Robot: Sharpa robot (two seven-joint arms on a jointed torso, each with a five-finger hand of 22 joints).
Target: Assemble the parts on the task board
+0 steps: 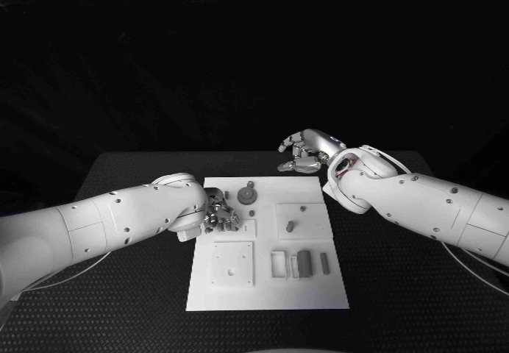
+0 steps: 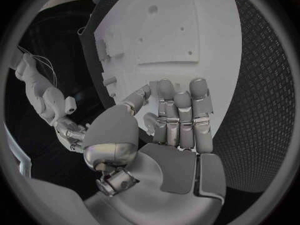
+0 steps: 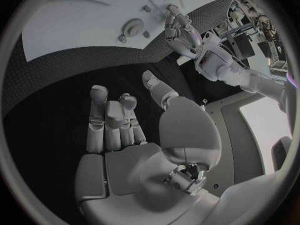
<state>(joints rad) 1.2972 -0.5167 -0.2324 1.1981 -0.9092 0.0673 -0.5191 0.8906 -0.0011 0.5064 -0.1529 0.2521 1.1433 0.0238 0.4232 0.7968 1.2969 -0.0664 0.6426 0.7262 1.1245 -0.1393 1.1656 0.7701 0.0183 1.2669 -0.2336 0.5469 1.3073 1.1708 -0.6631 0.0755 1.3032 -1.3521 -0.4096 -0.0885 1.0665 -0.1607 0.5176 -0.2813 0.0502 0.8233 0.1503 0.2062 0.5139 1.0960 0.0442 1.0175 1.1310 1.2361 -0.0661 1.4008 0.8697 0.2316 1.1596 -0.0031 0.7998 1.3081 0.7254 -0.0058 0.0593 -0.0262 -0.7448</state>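
Note:
The white task board (image 1: 265, 290) lies in the middle of the black table. A round grey part (image 1: 246, 195) stands near its far edge, a small peg (image 1: 290, 226) sits in the plate to the right of centre, and grey blocks (image 1: 305, 263) lie in the slots at the near right. My left hand (image 1: 220, 212) hovers low over the board's far left, its fingers (image 2: 178, 110) side by side and the thumb close to them, with nothing seen between. My right hand (image 1: 305, 151) hangs past the board's far right corner, loosely bent (image 3: 115, 120) and empty.
A square plate (image 1: 232, 263) with a hole sits at the board's near left. Black table (image 1: 403, 294) runs wide on both sides of the board. From the right wrist the board (image 3: 75, 30), the round part (image 3: 132, 26) and my left hand (image 3: 178, 27) show ahead.

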